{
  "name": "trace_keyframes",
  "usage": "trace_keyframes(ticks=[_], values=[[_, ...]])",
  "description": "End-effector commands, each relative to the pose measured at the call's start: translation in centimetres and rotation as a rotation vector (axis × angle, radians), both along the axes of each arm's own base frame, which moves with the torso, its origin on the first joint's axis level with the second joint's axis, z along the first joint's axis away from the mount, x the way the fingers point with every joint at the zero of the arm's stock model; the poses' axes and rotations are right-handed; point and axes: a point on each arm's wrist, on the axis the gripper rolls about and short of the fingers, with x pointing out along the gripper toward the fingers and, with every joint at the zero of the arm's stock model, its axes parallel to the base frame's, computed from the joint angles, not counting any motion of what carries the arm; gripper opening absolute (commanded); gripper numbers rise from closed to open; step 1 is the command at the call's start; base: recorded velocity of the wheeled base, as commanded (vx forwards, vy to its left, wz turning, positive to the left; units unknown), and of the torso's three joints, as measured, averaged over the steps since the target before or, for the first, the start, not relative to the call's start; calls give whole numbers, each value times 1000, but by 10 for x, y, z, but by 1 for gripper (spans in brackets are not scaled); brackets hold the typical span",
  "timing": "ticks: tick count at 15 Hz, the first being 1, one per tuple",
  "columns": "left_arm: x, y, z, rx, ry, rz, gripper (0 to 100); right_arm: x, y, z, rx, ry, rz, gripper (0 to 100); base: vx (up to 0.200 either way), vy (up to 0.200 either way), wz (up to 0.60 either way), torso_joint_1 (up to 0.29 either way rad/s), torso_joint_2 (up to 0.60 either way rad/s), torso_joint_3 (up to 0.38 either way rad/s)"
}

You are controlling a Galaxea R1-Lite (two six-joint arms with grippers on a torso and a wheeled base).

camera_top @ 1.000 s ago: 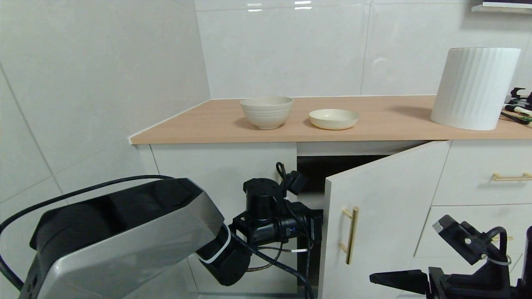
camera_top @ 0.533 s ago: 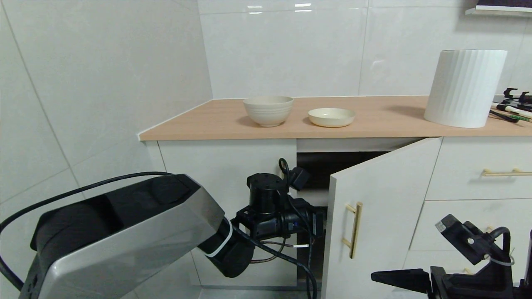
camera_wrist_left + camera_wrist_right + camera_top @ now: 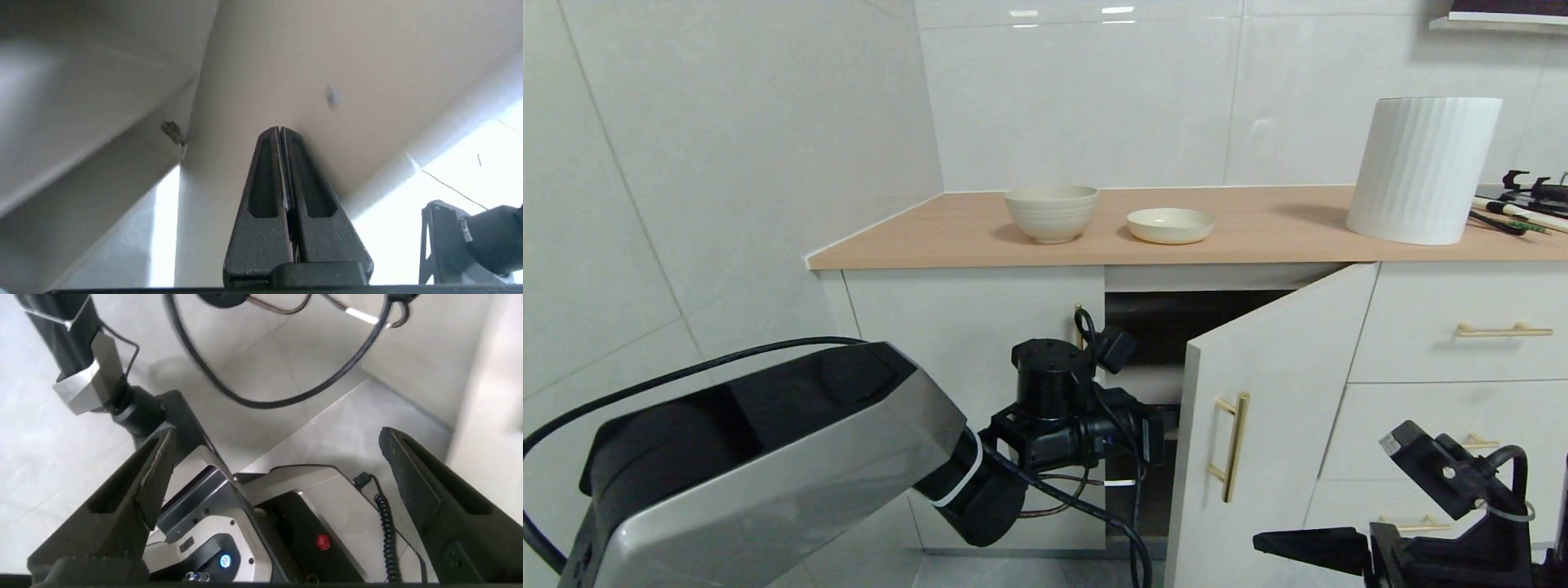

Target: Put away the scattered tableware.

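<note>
Right gripper (image 3: 278, 441) hangs nearest, low at 5 o'clock of the head view, its jaws spread wide over the grey floor and holding nothing. Left gripper (image 3: 280, 131) sits a little farther in, at about 5 o'clock, with its two fingers pressed flat together and empty. Its tips lie against or just short of a pale panel at the edge of the cabinet door (image 3: 1258, 392); I cannot tell which.

That door, with its brass handle (image 3: 1232, 445), stands swung partly open. The dark cabinet opening (image 3: 1168, 327) behind it is still being widened to receive things.

Farther back, on the wooden countertop (image 3: 1258, 237), the ribbed cream bowl (image 3: 1051, 212) stands upright at 12 o'clock. The shallow cream dish (image 3: 1170, 224) lies just beside it at its 3 o'clock, the two apart. A tall white ribbed container (image 3: 1421, 171) stands well off at 2 o'clock, with pens (image 3: 1515, 208) beyond it.

By my reading, only the opening of storage is under way. Neither piece of tableware has been grasped, and both are left to be carried down into the cabinet.
</note>
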Motion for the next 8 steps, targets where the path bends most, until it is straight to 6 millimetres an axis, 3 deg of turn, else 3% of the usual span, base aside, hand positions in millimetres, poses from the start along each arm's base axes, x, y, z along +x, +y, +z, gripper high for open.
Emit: trace_keyframes(ticks=[1, 6, 8], values=[[2, -1, 2, -8, -9, -1, 0, 0, 0, 0, -1, 1, 0, 100, 0, 0, 0, 0, 0, 0], [7, -6, -3, -3, -3, -3, 0, -2, -2, 3, 12, -14, -1, 100, 0, 0, 0, 0, 0, 0], [0, -15, -3, 14, 13, -29, 0, -4, -3, 5, 18, -18, 1, 100, 0, 0, 0, 0, 0, 0]])
